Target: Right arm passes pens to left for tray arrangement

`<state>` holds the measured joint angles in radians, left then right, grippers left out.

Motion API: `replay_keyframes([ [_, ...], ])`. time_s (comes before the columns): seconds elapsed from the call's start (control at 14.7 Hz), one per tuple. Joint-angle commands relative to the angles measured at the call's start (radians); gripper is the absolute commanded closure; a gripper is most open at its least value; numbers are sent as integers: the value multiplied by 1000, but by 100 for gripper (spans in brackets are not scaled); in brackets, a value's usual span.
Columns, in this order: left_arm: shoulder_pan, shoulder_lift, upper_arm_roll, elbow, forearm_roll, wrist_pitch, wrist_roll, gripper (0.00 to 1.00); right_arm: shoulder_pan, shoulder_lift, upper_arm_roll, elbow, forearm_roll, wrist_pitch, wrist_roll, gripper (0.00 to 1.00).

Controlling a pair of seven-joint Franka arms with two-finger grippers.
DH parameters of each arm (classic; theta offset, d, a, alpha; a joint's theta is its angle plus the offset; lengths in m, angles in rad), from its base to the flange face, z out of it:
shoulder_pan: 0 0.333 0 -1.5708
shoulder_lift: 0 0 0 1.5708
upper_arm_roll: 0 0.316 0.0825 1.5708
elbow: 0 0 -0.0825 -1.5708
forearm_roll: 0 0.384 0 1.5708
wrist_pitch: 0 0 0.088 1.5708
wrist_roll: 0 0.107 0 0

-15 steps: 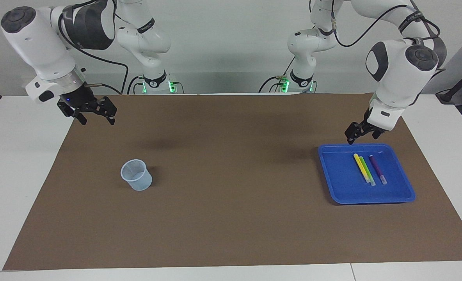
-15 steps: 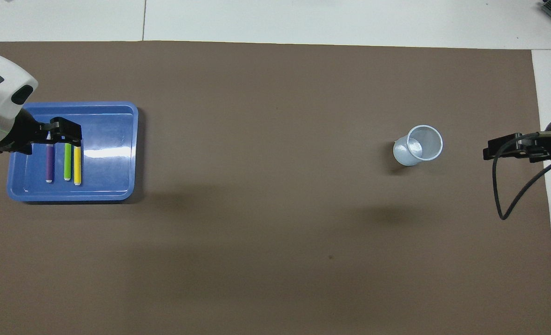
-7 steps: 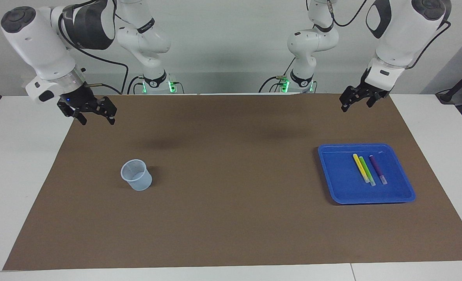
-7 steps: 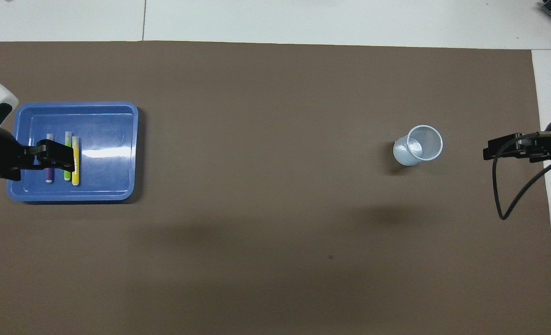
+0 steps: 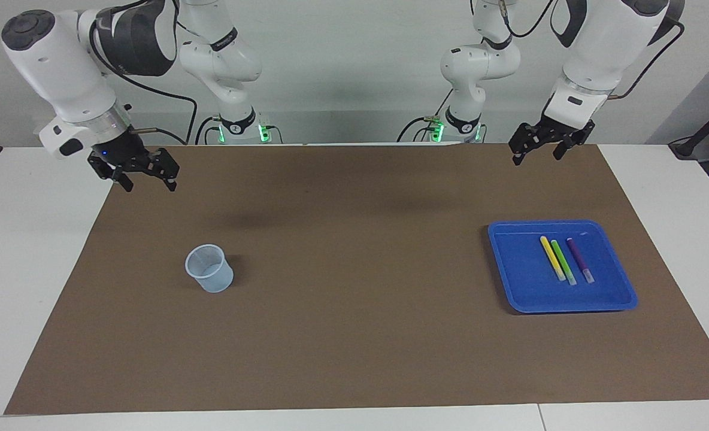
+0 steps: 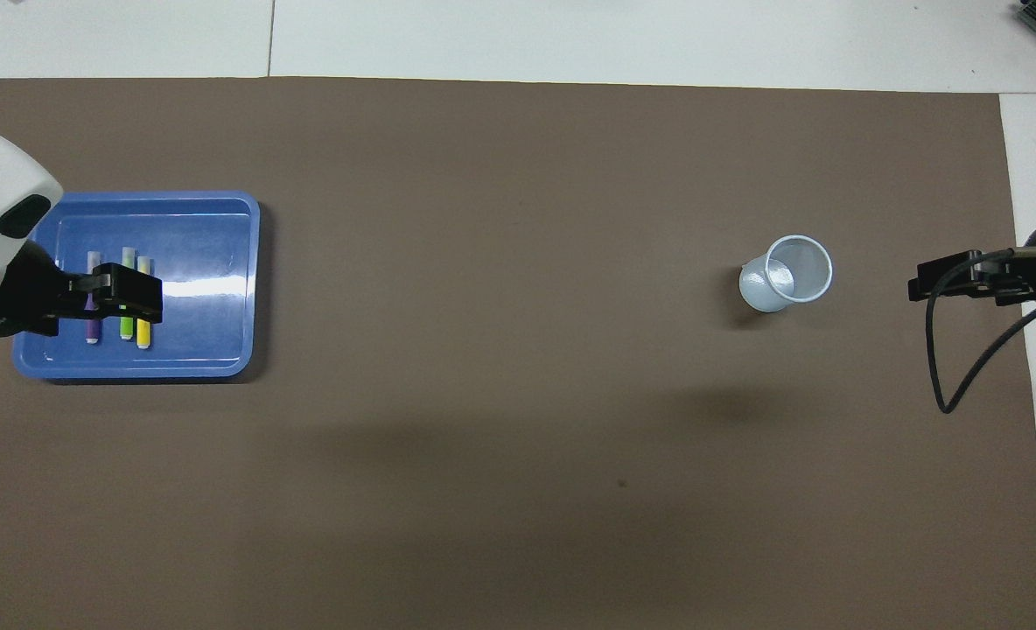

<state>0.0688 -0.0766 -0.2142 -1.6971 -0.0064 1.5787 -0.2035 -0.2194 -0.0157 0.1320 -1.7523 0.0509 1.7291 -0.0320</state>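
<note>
Facing view: purple, green and yellow pens [image 5: 564, 260] lie side by side in the blue tray [image 5: 519, 281] at the left arm's end. Left gripper [image 5: 537, 146] and right gripper [image 5: 142, 175] hang raised, fingers spread, holding nothing. Clear cup [image 5: 209, 269] stands apart.

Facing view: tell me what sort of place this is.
Most likely a robotics lab bench set up for testing. Two white arms stand bolted at the edge of a white table, a brown mat marks the work area, and the only props are a blue tray of pens and a clear cup.
</note>
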Motion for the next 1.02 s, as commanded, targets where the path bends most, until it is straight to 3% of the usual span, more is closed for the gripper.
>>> replay_keyframes([
  [0.0,-21,4,21,-7,-12,20,-7,0,-14,-18,8,-19,-19,6,-16,0],
  [0.2,-50,66,24,56,-15,11,-7,0,-12,-20,8,-19,-17,3,-16,0],
  [0.95,-55,47,24,31,-18,21,22,0,-2,-23,8,-19,-17,-14,-20,0],
])
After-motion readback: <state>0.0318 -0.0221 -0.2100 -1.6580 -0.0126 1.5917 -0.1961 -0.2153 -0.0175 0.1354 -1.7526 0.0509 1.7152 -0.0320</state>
